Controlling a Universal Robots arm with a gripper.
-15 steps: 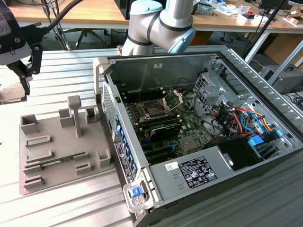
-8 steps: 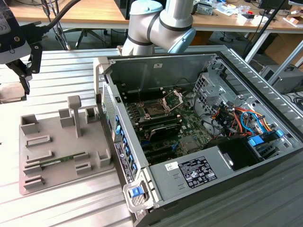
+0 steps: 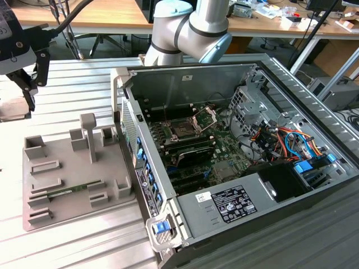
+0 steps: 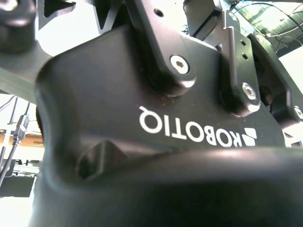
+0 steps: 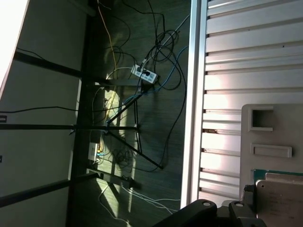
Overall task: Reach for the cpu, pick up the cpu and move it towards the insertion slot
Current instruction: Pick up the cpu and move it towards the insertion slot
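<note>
One matte black gripper [image 3: 29,92], up at the exterior view's left, beyond the moulded grey tray [image 3: 73,213]. Clamped, part open. Flat pale square cpu [image 5: 279,201], green-edged, held between its fingers in the first wrist view. Well apart: slot [image 3: 182,130], dark-centred, shiny-framed.
</note>
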